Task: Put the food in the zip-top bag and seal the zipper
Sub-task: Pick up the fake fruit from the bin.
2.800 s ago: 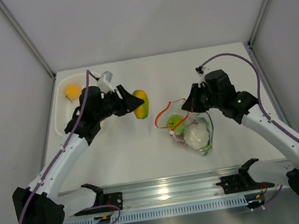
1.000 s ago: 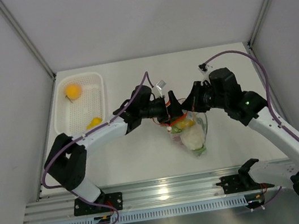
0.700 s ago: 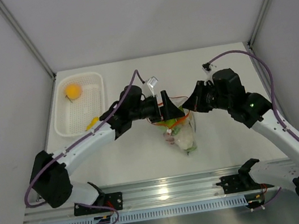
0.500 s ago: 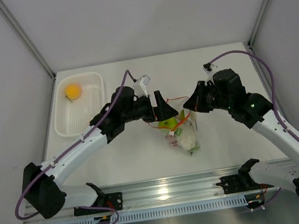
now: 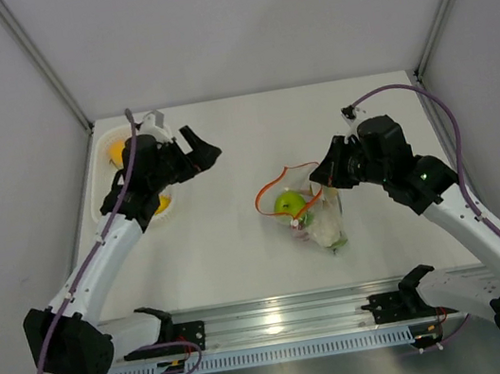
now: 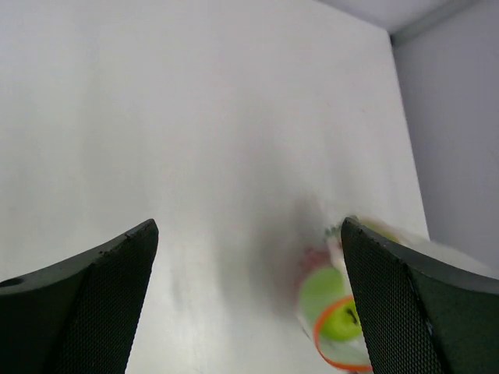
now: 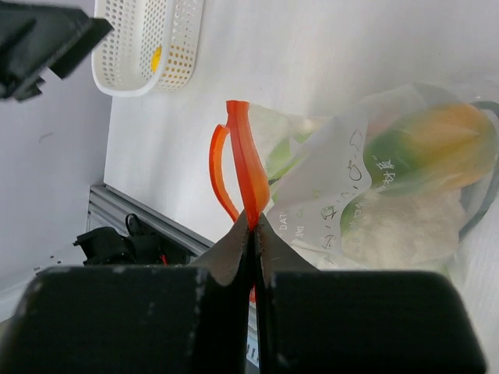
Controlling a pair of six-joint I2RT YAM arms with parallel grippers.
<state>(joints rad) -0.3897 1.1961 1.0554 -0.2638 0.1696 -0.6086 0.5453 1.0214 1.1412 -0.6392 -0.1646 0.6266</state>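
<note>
**White-walled bay, limp bag held by its mouth**

Top view: on the white surface (image 5: 231, 248), right of centre, the zip-top bag (image 5: 325, 222) slumps. It looks light, crinkly and slippery, and is best taken by its stiffer zipper (image 5: 272, 186). The left tool (image 5: 203, 147) gapes empty near the left-edge basket (image 5: 98, 140).

Left wrist: bare surface, with the bag at lower right.

Right wrist: the right tool (image 7: 254, 234) clamps the zipper.

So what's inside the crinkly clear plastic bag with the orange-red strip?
The clear bag holds a round green apple near the mouth, a white cauliflower deeper in, and a yellow-orange fruit. Anything beneath them is hidden by the crinkled plastic.
</note>
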